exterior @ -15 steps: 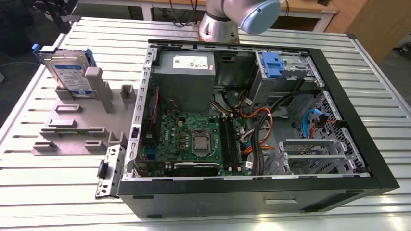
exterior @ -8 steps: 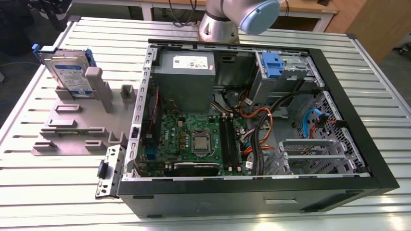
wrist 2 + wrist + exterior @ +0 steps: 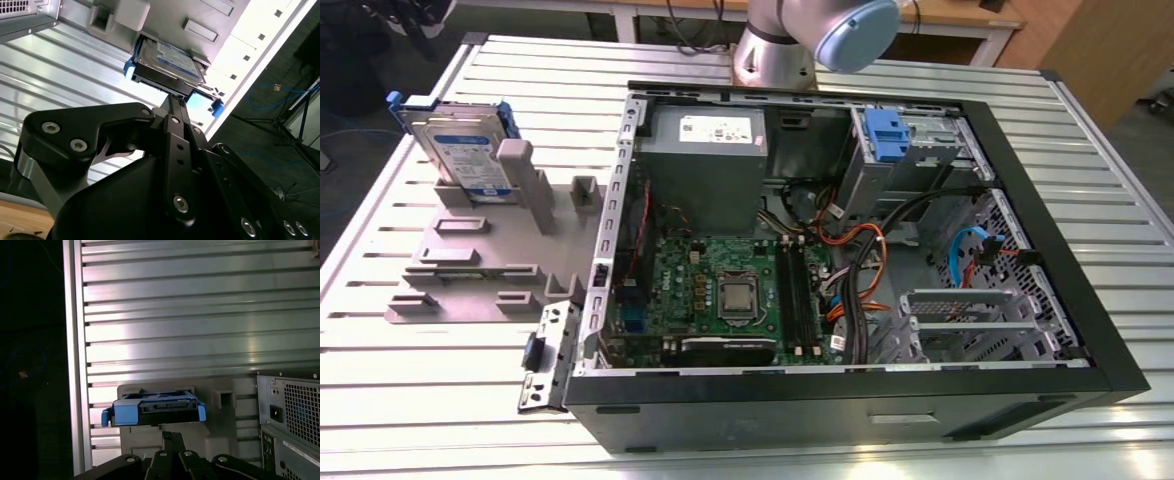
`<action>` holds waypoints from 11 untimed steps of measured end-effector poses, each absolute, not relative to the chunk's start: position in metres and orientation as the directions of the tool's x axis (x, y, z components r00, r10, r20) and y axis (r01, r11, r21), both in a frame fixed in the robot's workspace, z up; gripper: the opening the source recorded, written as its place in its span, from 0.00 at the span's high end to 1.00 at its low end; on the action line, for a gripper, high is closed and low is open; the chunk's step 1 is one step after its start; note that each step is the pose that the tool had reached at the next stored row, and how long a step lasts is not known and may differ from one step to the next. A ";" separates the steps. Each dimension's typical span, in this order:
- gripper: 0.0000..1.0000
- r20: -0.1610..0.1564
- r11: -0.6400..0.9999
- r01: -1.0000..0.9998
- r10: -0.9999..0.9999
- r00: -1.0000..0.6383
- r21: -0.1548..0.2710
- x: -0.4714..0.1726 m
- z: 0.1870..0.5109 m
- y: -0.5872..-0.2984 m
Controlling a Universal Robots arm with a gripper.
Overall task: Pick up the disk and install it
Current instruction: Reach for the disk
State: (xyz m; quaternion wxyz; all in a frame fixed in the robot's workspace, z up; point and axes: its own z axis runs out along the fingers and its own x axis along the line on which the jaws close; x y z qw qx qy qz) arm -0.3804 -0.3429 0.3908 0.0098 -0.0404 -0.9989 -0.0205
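Silver disk point(image 3: 458, 150) upright in stand point(image 3: 454, 275), exterior view's upper left. Gripper point(image 3: 172, 100) closed, empty; grasp likely needs jaws parted, centred.

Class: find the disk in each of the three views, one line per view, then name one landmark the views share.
Exterior view: the disk stands on edge in the grey holder, at the exterior view's left of the computer case.
Second wrist view: the disk lies just beyond the gripper.
First wrist view: the disk is edge-on, just beyond the gripper.
Shared landmark: the grey holder.
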 end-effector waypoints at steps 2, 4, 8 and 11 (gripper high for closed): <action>0.89 0.021 0.996 0.081 0.080 -0.997 0.040 -0.384 0.391 -0.342; 0.89 0.021 0.996 0.081 0.080 -0.997 0.040 -0.387 0.391 -0.341; 0.89 0.021 0.996 0.081 0.080 -0.997 0.040 -0.394 0.391 -0.340; 0.89 0.021 0.996 0.081 0.080 -0.997 0.040 -0.401 0.390 -0.339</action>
